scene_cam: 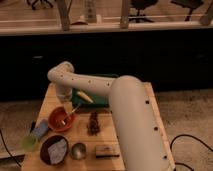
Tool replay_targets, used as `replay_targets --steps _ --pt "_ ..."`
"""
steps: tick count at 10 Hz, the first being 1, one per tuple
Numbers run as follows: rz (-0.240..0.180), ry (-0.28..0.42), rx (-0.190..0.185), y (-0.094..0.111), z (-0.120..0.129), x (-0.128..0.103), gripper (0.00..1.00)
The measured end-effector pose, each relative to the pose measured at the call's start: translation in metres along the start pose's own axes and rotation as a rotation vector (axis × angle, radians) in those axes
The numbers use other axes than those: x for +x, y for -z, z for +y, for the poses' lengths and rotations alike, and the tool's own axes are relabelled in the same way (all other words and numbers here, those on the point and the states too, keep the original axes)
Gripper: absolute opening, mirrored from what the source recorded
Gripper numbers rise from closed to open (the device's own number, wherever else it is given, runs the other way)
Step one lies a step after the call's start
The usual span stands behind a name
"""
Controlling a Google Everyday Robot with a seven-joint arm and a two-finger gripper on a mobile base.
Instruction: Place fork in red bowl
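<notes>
Fork lies slanted at the left of the wooden table, its lower end inside the red bowl and its upper end over the bowl's right rim. The gripper hangs just behind the bowl; whether it is released or clenched cannot be told. To the right, a yellow oblong object rests in a green tray.

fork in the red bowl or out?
Partly in. One end of the fork lies inside the red bowl; the other slants out over its right rim. The tool hangs above the bowl's far edge.
</notes>
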Motion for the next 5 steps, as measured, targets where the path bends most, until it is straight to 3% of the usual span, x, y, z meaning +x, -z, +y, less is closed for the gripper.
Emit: replay_targets --steps 5 --pt "0.005 0.024 -0.01 0.0016 0.0005 -0.0062 0.8"
